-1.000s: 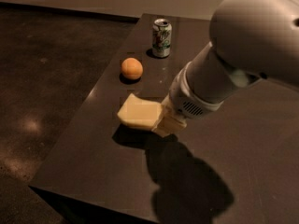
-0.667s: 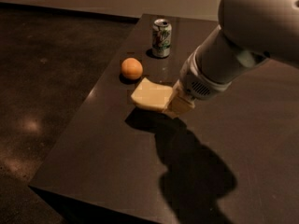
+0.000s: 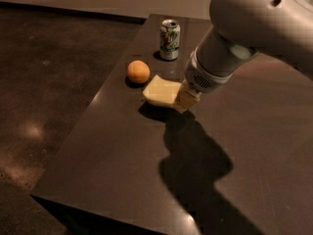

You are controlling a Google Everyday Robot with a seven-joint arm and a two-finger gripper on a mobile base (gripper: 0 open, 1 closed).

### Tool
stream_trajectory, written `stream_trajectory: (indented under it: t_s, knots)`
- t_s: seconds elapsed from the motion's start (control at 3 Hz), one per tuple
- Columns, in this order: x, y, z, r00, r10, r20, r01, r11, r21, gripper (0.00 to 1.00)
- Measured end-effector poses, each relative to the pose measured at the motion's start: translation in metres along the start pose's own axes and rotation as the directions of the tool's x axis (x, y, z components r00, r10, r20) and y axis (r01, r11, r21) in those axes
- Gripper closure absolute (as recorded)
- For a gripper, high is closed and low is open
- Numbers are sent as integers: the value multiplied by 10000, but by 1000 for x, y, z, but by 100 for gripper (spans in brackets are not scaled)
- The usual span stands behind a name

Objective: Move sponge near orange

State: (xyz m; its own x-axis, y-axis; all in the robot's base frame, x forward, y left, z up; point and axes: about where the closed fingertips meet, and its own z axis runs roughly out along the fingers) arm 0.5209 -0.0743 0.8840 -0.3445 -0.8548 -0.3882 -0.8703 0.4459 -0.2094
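Observation:
The sponge is a flat pale-yellow slab held just above the dark table, a little to the right of the orange. The orange is a small round ball on the table's left part, with a narrow gap to the sponge. My gripper comes in from the upper right and is shut on the sponge's right edge, its pale-yellow fingers clamped on it. The sponge casts a shadow beneath itself.
A green-and-white soda can stands upright behind the orange near the table's far edge. The table's left edge runs close to the orange, with dark floor beyond. My arm's shadow falls over the table's middle.
My gripper has carried the sponge toward the back, from the table's middle to right beside the orange. The orange and can have not moved.

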Motion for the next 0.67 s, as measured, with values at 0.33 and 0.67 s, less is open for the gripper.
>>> stream_trajectory:
  t_s: [0.33, 0.67]
  knots:
    - [-1, -10, 13, 9997, 162, -176, -163, 9998, -62, 85]
    - [-4, -17, 24, 9993, 271, -249, -276, 9995, -177, 62]
